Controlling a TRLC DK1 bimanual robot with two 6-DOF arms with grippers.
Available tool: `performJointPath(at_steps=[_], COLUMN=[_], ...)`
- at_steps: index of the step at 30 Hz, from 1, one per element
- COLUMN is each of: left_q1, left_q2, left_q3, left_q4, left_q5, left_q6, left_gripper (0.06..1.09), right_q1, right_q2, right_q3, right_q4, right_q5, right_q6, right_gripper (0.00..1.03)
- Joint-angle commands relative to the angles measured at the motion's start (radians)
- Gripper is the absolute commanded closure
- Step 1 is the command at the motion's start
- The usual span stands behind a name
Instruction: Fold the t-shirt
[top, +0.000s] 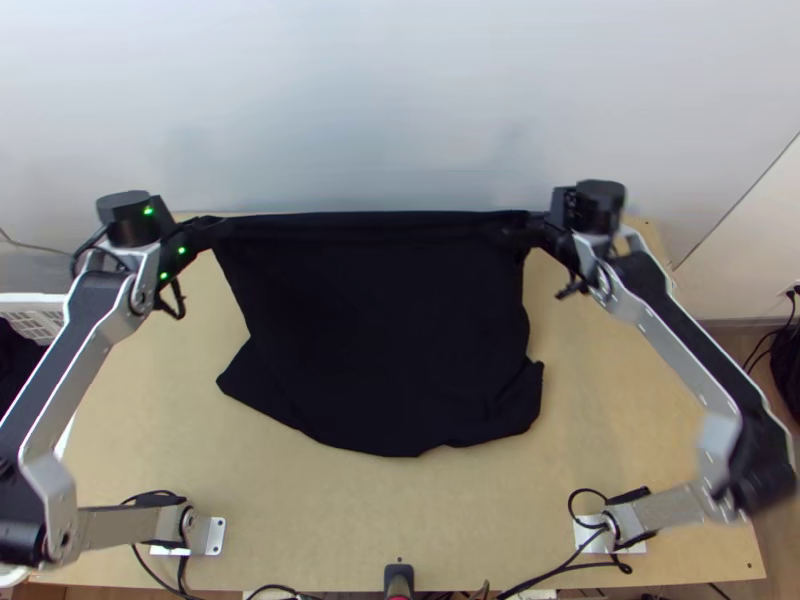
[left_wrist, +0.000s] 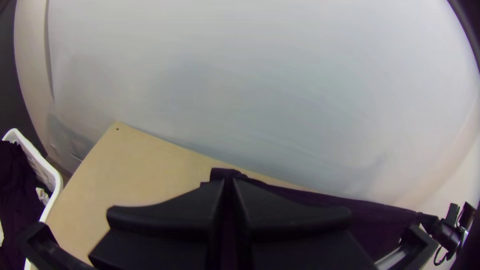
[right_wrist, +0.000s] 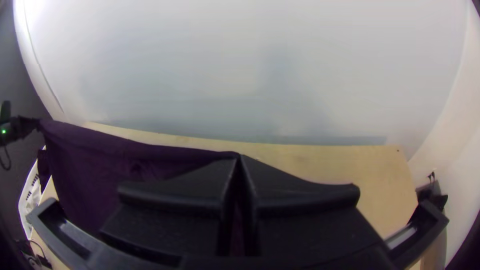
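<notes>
Top view: the black t-shirt (top: 380, 330) is stretched between the left gripper (top: 222, 228) and right gripper (top: 527, 228), its near part bunched on the table (top: 400, 520). Left wrist view: fingers (left_wrist: 175, 215) pinched on the shirt's far left corner. Right wrist view: fingers (right_wrist: 300, 197) clamped on its far right corner.

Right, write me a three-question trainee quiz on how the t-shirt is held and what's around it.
1. True or false: the far edge of the t-shirt is stretched between the left gripper and the right gripper.

2. Where is the white basket?
A) Beside the table, on the left arm's side
B) On the table, under the t-shirt
C) On the right arm's side

3. Fill in: both grippers' fingers are ____ on the cloth.

Key: 1 true; 2 A; 3 shut
</notes>
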Motion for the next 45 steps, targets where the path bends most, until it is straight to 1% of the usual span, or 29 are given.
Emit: performJointPath(at_steps=[1, 5, 9, 13, 18, 19, 20, 21, 23, 24, 25, 28, 29, 32, 34, 37, 41, 43, 45], left_q1=[0.015, 0.02, 0.023, 0.02, 0.014, 0.012, 0.009, 0.008, 0.003, 0.0, 0.0, -0.003, -0.003, -0.006, -0.005, 0.002, 0.009, 0.026, 0.045], left_q2=[0.157, 0.257, 0.364, 0.469, 0.568, 0.581, 0.588, 0.594, 0.604, 0.605, 0.605, 0.587, 0.576, 0.515, 0.458, 0.355, 0.185, 0.102, 0.022], left_q3=[0.007, 0.049, 0.126, 0.204, 0.28, 0.288, 0.293, 0.293, 0.294, 0.294, 0.294, 0.296, 0.296, 0.294, 0.288, 0.257, 0.099, -0.003, -0.1], left_q4=[0.124, 0.172, 0.182, 0.199, 0.207, 0.207, 0.207, 0.208, 0.208, 0.205, 0.201, 0.185, 0.178, 0.112, 0.02, -0.172, -0.364, -0.379, -0.379], left_q5=[-0.056, -0.095, -0.102, -0.118, -0.122, -0.122, -0.122, -0.122, -0.122, -0.122, -0.122, -0.118, -0.116, -0.106, -0.079, -0.027, -0.017, -0.017, -0.001], left_q6=[-0.003, -0.001, -0.003, -0.001, -0.003, -0.003, -0.003, -0.003, -0.001, -0.001, -0.004, -0.027, -0.029, -0.032, -0.029, -0.007, 0.005, 0.007, 0.005], left_gripper=[1.05, 1.05, 1.05, 1.05, 1.05, 1.03, 0.96, 0.86, 0.6, 0.5, 0.44, 0.43, 0.43, 0.43, 0.43, 0.43, 0.43, 0.43, 0.44], right_q1=[-0.031, -0.038, -0.045, -0.04, -0.034, -0.032, -0.031, -0.029, -0.028, -0.028, -0.028, -0.023, -0.02, -0.006, 0.001, 0.008, 0.009, 0.015, 0.035], right_q2=[0.282, 0.427, 0.541, 0.615, 0.673, 0.682, 0.685, 0.691, 0.704, 0.71, 0.713, 0.708, 0.704, 0.651, 0.592, 0.463, 0.289, 0.213, 0.144], right_q3=[0.169, 0.311, 0.444, 0.528, 0.573, 0.579, 0.58, 0.579, 0.588, 0.593, 0.597, 0.616, 0.636, 0.64, 0.617, 0.55, 0.438, 0.38, 0.306], right_q4=[0.021, -0.011, -0.065, -0.094, -0.106, -0.106, -0.108, -0.108, -0.123, -0.131, -0.135, -0.175, -0.214, -0.289, -0.323, -0.339, -0.339, -0.358, -0.372], right_q5=[-0.017, -0.017, -0.017, -0.014, 0.012, 0.023, 0.039, 0.049, 0.062, 0.066, 0.067, 0.066, 0.066, 0.053, 0.05, 0.039, 0.019, -0.011, -0.014], right_q6=[0.049, 0.093, 0.115, 0.116, 0.122, 0.121, 0.121, 0.121, 0.133, 0.136, 0.148, 0.162, 0.162, 0.162, 0.164, 0.185, 0.228, 0.236, 0.231], right_gripper=[1.0, 1.0, 1.0, 1.0, 1.0, 0.97, 0.84, 0.69, 0.38, 0.31, 0.26, 0.11, 0.08, 0.06, 0.05, 0.05, 0.05, 0.05, 0.05])
